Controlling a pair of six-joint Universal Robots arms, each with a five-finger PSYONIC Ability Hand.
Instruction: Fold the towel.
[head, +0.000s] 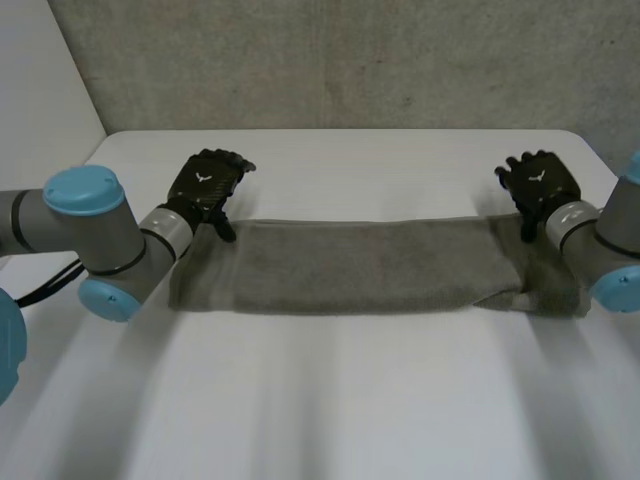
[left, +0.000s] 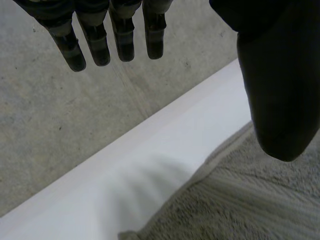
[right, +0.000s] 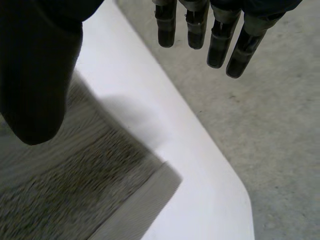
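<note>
The towel (head: 350, 265) is seen as soft grey terry cloth, matt throughout, with a fine ribbed pile. A flatter, smoother woven band (right: 137, 205) is shown along its end hem. The table (head: 350, 400) is finished white and smooth, with a faint sheen. The left robot hand (head: 205, 185) and right robot hand (head: 538, 185) are cased in black, mostly matt, plastic-looking shells. The left arm (head: 60, 225) is clad in a dull grey, metal-like casing, and its cap (head: 85, 190) is moulded in smooth light-blue plastic. The floor (right: 260, 125) is seen as rough, mottled grey concrete.
</note>
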